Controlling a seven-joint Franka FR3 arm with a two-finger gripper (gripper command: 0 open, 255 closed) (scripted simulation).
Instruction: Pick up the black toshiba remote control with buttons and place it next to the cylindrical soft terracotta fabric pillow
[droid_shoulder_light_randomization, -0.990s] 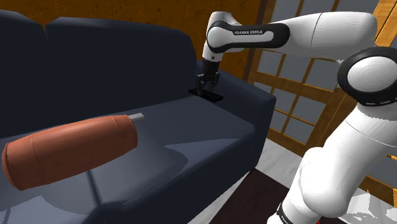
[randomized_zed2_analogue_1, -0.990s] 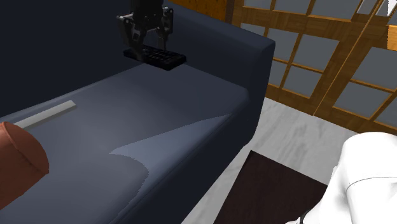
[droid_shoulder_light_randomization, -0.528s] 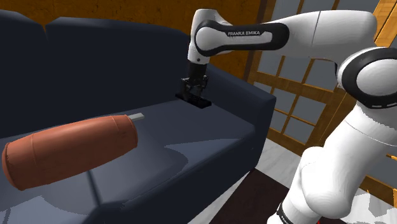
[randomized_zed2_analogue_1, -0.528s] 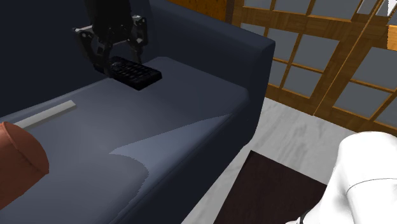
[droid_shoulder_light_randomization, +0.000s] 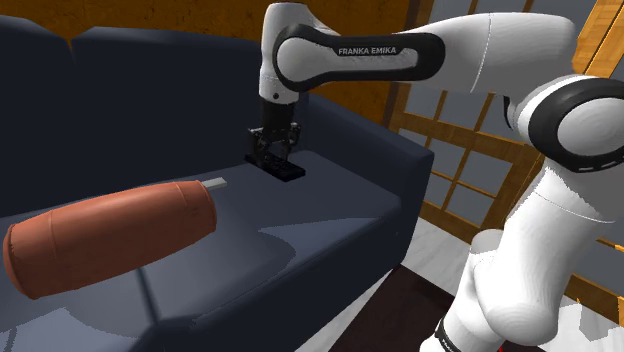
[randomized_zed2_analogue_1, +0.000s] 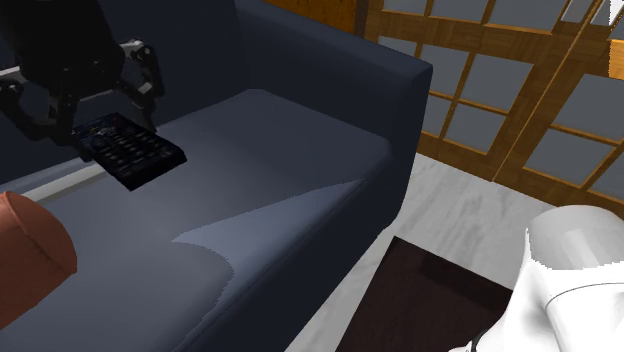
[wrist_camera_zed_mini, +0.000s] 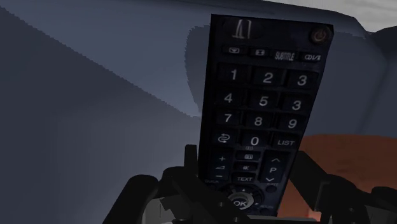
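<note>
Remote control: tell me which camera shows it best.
The wrist view. The remote control spreads its button face there, digits and labels readable, its lower end clasped by the gripper. The shoulder view gives a small dark slab above the sofa; the second exterior view shows its button grid at an angle.

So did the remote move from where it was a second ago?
Yes. The remote, held by the gripper, has gone toward the shoulder view's left, away from the sofa armrest and nearer the pillow.
</note>
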